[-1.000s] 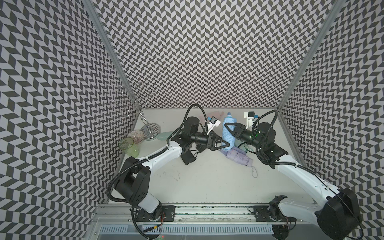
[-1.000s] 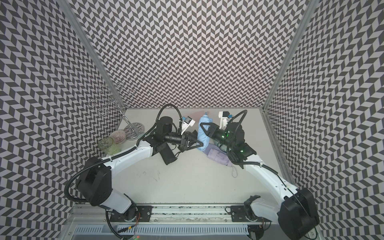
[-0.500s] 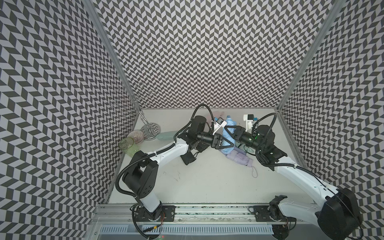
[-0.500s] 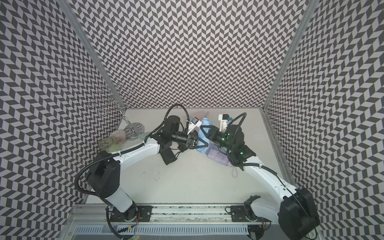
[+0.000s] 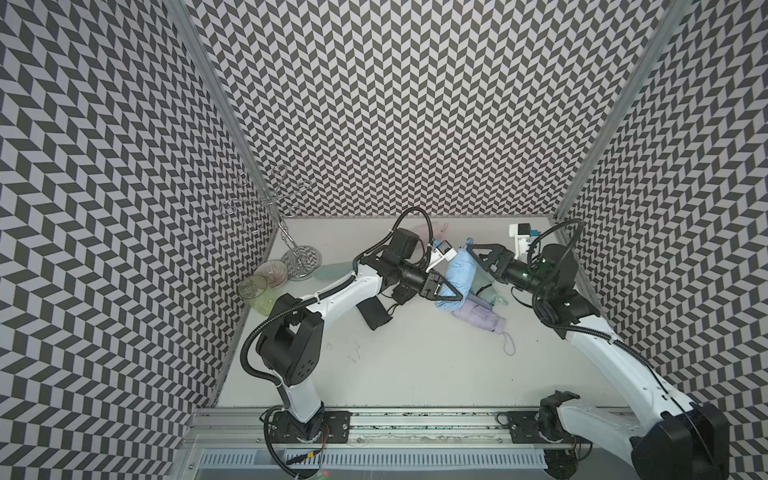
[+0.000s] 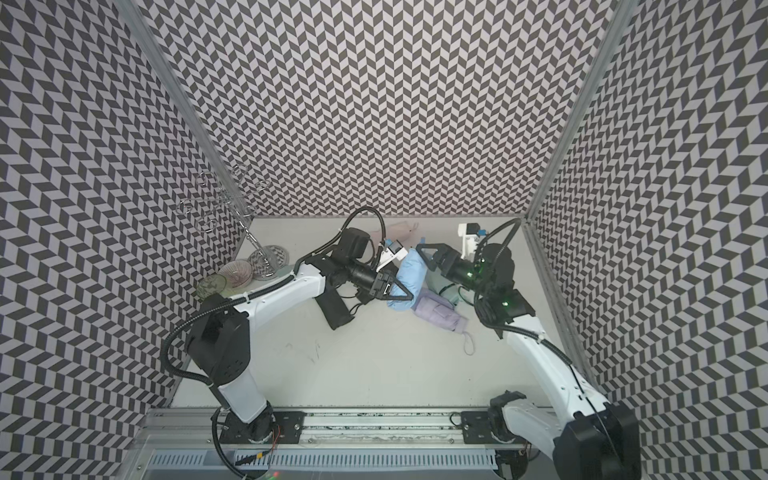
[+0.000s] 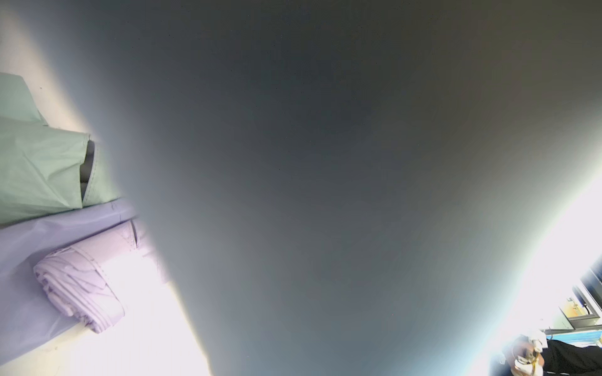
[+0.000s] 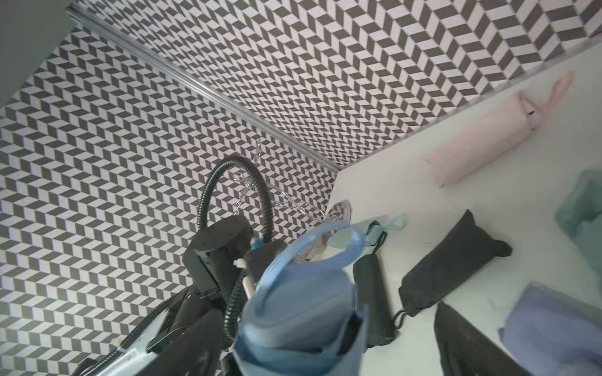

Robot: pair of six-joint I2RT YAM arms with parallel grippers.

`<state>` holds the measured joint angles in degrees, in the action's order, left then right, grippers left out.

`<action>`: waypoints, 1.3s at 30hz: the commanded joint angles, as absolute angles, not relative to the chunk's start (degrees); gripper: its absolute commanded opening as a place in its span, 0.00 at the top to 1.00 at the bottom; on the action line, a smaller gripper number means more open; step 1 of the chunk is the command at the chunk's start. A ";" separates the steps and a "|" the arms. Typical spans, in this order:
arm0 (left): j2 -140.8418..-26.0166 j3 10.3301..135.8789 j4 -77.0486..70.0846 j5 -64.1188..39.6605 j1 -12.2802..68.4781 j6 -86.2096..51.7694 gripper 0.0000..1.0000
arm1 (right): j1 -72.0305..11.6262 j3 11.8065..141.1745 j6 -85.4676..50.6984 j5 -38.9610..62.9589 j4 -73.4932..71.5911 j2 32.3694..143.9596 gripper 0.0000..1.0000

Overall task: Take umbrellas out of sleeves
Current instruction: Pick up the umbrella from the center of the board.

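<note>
A light blue umbrella [image 5: 459,274] [image 6: 409,274] in its sleeve leans tilted over a pile at the back of the table. My left gripper [image 5: 451,291] [image 6: 401,291] is shut on its lower end, and the fabric blocks most of the left wrist view. My right gripper [image 5: 478,259] [image 6: 428,259] stands open beside its upper end, where the wrist loop [image 8: 325,247] shows. Below it lie a lavender umbrella [image 5: 482,316] [image 7: 78,286] and mint fabric [image 7: 39,169]. A pink umbrella [image 8: 482,140] lies by the back wall. A black umbrella [image 5: 374,313] lies under my left arm.
A green glass [image 5: 253,291], a pink glass [image 5: 272,272] and a wire stand [image 5: 299,262] crowd the back left corner. A white camera mount sits on my right arm. A black sleeve [image 8: 452,270] lies flat on the table. Patterned walls close three sides.
My left gripper has closed on the light blue umbrella. My right gripper, shut on the umbrella's upper end before, has opened.
</note>
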<state>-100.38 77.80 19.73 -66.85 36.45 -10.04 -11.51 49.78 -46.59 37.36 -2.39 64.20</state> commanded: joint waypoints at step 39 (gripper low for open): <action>-97.68 75.28 18.22 -72.60 32.82 -13.53 0.12 | -12.65 50.34 -45.88 56.99 -12.11 72.34 0.81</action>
